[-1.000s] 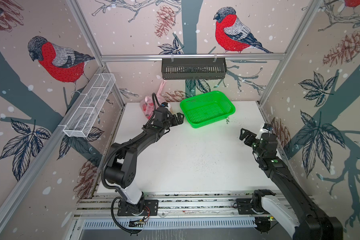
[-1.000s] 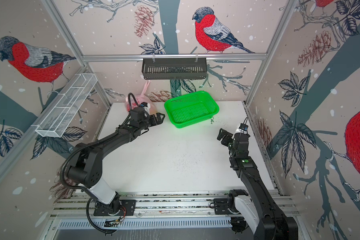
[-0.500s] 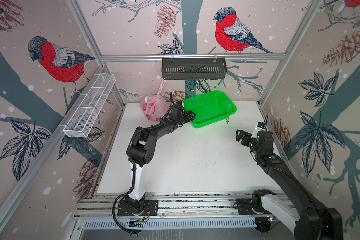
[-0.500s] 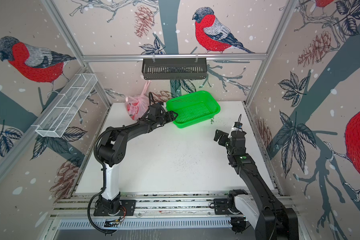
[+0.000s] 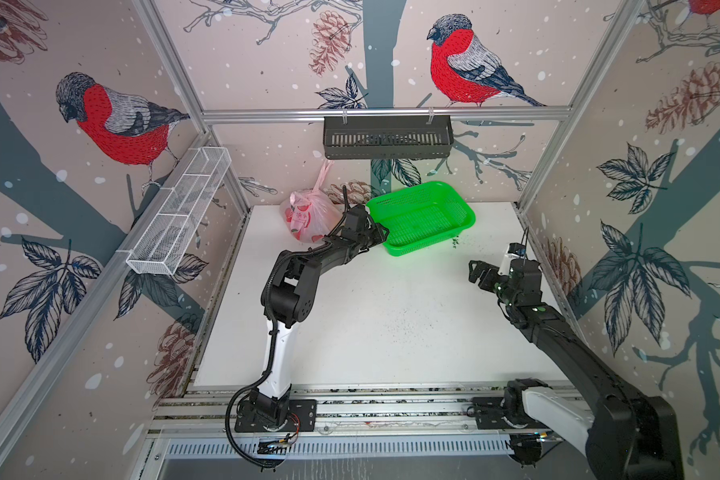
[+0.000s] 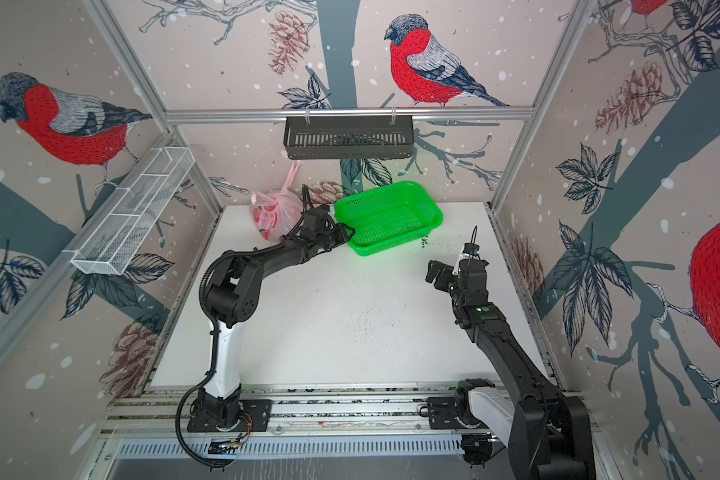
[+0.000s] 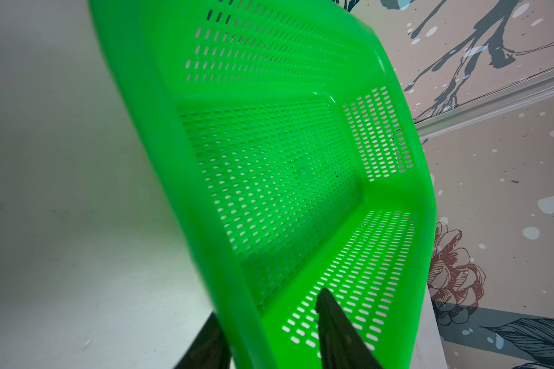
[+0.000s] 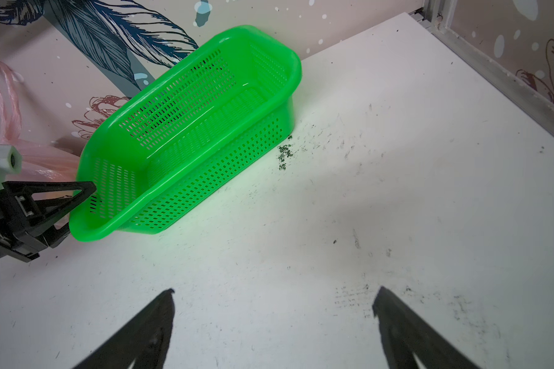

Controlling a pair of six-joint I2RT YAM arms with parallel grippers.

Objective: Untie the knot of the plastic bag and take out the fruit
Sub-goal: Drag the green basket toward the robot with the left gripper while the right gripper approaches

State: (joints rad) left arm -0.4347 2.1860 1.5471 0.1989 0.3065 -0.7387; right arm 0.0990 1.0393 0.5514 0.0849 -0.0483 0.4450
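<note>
Back-left on the tabletop (image 5: 391, 324) sits the thin pink plastic bag (image 5: 308, 216): soft, slippery; likeliest hold: its loop handles (image 5: 324, 174). Left tool (image 5: 382, 233) straddles the green perforated basket's (image 5: 466, 212) rim, grip unclear; right tool (image 5: 477, 274) gapes empty.

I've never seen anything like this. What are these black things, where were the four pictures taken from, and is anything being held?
These are two robot arms mounted at the front edge of a white table. Two pictures look down from overhead and show nearly the same view. The other two come from small cameras on each arm's wrist. At the back of the table are a knotted pink plastic bag and an empty green basket. The left hand has one finger inside the basket's end wall and one outside; whether it is pinching the wall I cannot tell. The right hand hangs open over bare table, holding nothing.
</note>
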